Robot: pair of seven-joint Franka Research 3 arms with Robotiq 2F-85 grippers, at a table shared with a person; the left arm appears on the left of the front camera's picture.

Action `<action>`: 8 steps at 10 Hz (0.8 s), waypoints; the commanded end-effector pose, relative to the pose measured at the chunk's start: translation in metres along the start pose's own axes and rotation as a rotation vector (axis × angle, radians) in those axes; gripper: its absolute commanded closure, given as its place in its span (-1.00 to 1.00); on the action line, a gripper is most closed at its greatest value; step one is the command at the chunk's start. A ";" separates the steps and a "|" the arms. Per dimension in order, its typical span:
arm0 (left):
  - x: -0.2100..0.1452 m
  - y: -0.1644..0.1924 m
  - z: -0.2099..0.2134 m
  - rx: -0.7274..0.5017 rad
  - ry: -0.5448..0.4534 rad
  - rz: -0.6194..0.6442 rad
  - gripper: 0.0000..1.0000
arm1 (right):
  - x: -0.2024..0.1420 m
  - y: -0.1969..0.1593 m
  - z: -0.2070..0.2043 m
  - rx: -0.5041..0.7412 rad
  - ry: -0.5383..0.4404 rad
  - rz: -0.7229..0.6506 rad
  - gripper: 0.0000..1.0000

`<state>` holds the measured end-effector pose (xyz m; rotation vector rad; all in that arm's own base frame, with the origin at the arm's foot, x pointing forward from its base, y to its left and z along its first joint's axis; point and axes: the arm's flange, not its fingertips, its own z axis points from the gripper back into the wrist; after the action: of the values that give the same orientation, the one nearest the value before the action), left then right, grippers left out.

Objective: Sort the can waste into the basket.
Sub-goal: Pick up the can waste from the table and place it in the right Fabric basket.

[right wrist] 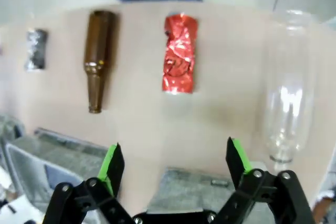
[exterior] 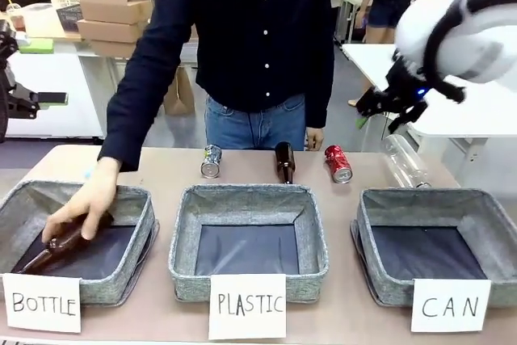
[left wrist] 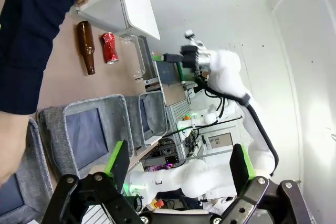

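Two end effectors stand with their jaws spread wide and nothing between the green pads [right wrist: 112, 163]. The right end effector [right wrist: 173, 153] hangs in the air over the far right part of the pale brown surface [exterior: 161, 169]. It looks down on the crushed shiny red metal can [right wrist: 180, 53], which lies on its side ahead of it, untouched. A clear plastic bottle [right wrist: 286, 103] lies to one side of that red can and a brown glass bottle [right wrist: 97, 56] to the other. Past the glass bottle lies the dented silver-grey can [right wrist: 35, 49] with a dark label. All four lie apart in a row along the far edge. The left end effector [left wrist: 178, 153] is held off to the left, away from everything on the surface. Three grey fabric baskets stand along the near edge. Both cans lie well apart from the rightmost grey basket [exterior: 428, 197], which is fronted by a white card [exterior: 450, 305] handwritten "CAN". A person's hand [exterior: 85, 204] rests on another brown bottle [exterior: 56, 250] inside the basket marked "BOTTLE" [exterior: 24, 199].
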<state>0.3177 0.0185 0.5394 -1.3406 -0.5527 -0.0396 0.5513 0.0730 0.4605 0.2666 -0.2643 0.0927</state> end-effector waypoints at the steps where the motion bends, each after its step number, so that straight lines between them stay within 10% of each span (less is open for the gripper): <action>1: 0.001 -0.001 -0.001 -0.026 -0.008 -0.016 -1.00 | 0.065 -0.012 -0.028 -0.038 0.126 0.029 -1.00; 8: 0.001 -0.001 -0.001 -0.026 -0.008 -0.016 -1.00 | 0.090 -0.019 -0.159 -0.054 0.245 -0.042 -1.00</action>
<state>0.3178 0.0187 0.5396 -1.3405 -0.5531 -0.0394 0.6763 0.0939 0.3311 0.2534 -0.0029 0.1020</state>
